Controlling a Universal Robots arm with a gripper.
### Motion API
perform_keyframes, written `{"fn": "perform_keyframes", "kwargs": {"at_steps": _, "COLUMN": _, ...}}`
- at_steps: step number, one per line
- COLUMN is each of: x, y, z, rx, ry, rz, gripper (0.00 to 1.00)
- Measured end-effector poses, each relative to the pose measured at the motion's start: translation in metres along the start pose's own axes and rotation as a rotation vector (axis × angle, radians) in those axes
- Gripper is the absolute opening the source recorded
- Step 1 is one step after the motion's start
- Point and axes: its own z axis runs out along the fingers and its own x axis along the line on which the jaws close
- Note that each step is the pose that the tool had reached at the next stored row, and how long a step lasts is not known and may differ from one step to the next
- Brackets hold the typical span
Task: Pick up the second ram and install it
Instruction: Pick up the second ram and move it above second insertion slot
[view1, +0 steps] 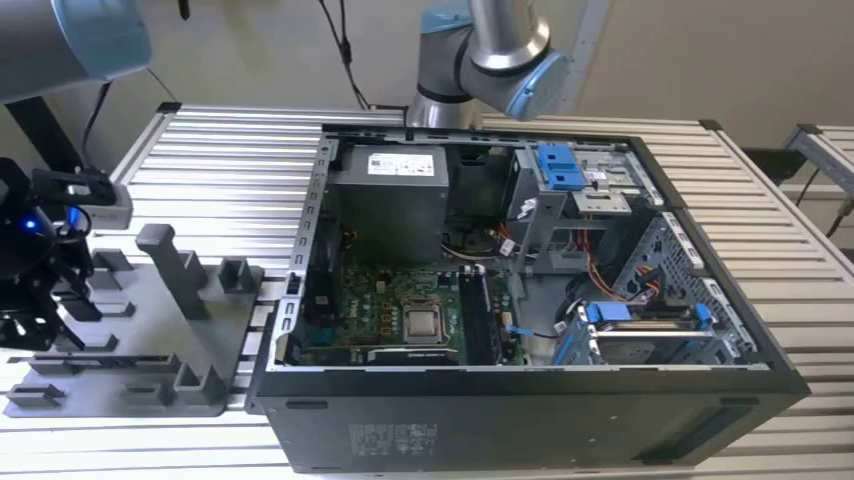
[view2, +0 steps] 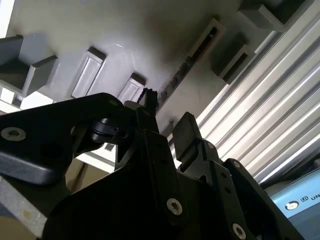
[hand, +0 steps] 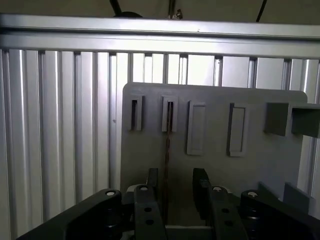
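Tool (hand: 175, 176) parted, fingers astride the second ram (hand: 168, 145), a thin, flat, dark memory stick standing on edge in a slot of the grey plastic holder plate (hand: 280, 165). We cannot tell if either finger touches it.

We judge it light, stiff and fragile: grip the flat faces mid-length, gently.

Its near end is hidden behind the tool. Beyond lies the ribbed aluminium worktop (hand: 60, 125).

Matt holder (hand: 260, 165), likely plastic, ribbed shiny metal table (hand: 60, 125), matt black gripper (hand: 176, 182)
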Motion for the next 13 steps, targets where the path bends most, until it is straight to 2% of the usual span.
{"fn": "perform_keyframes", "kwargs": {"at_steps": 13, "x": 0.0005, "y": 0.0013, "z": 0.0121, "rx": 0.0022, "ry": 0.0000, "rz": 0.006, "gripper": 0.42}}
